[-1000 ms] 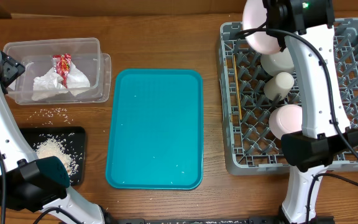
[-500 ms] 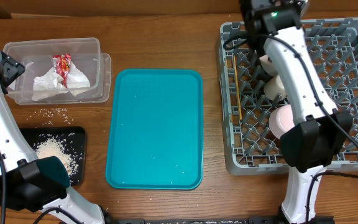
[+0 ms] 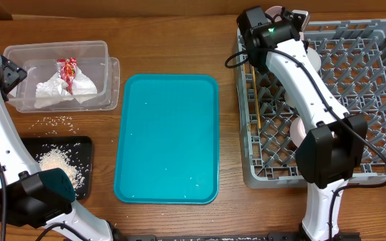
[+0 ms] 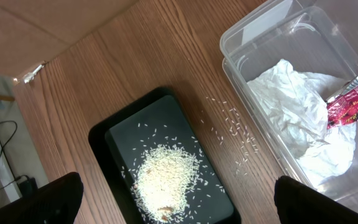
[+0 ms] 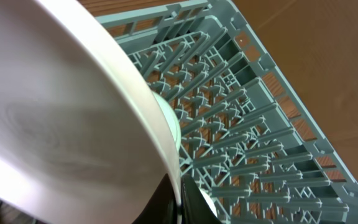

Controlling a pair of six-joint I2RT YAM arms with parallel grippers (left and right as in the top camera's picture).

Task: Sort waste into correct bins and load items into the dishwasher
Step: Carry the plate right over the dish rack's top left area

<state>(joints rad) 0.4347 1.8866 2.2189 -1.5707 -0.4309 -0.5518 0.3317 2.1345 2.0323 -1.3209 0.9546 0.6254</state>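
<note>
My right gripper (image 5: 180, 200) is shut on the rim of the large pale-pink plate (image 5: 61, 112) and holds it tilted on edge over the back left corner of the grey dish rack (image 3: 374, 100). In the overhead view the gripper (image 3: 285, 16) and a sliver of the plate (image 3: 274, 11) show. A pink bowl (image 3: 298, 131) and the chopsticks (image 3: 253, 100) lie in the rack; my arm partly hides the cups. The clear tub (image 3: 59, 47) holds the napkin (image 3: 66, 92) and the wrapper (image 3: 68, 69). My left gripper (image 4: 179, 211) is open and empty high above the black tray (image 4: 123, 134) with rice (image 4: 166, 177).
The teal serving tray (image 3: 166, 137) lies in the middle of the table. Loose rice grains (image 3: 59, 121) lie on the wood between the tub and the black tray (image 3: 86, 150). The rack's upright pegs (image 5: 247, 124) stand close under the plate.
My right arm has moved down and slightly left over the rack with the plate. The arm now partly covers the cups. The left arm has not moved.
</note>
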